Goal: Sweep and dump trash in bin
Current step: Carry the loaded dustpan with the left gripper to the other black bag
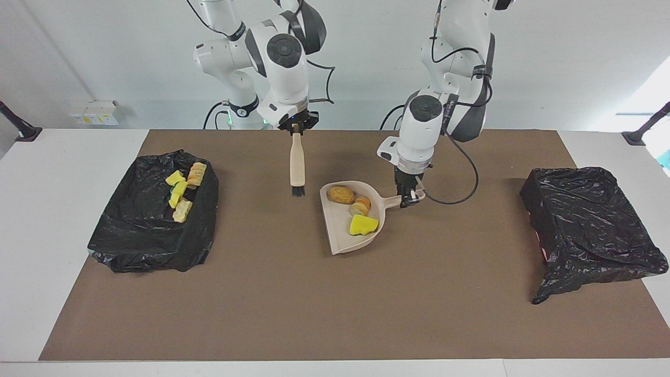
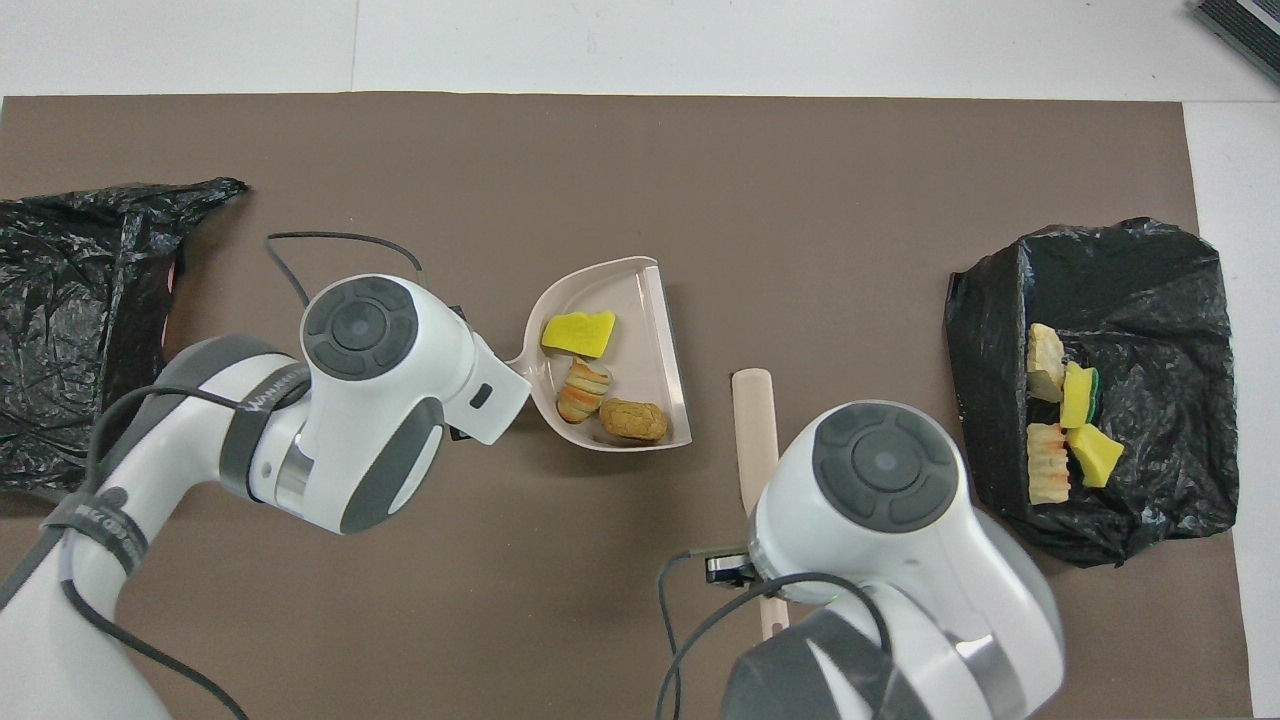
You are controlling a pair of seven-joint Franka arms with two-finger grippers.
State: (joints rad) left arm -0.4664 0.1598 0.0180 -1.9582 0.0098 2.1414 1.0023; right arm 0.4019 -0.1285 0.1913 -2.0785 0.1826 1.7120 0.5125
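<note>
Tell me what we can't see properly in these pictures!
- Overhead view: the left arm covers the dustpan handle and left gripper.
- Overhead view: the right arm hides the right gripper holding the brush.
- Overhead view: the edge cuts off one black bag.

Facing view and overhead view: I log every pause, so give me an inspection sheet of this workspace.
Surface: brown mat on a white table.
Job's things: beige plastic dustpan carrying three trash lumps; four more lumps in the black-lined bin at the right arm's end; second black-lined bin shows none.
Clutter: nothing seen.
Grippers: left claw shut on the dustpan's handle; right claw shut on a beige hand brush, bristles down.
Cables: black leads loop off both wrists.
Surroundings: white wall, wall box.
</note>
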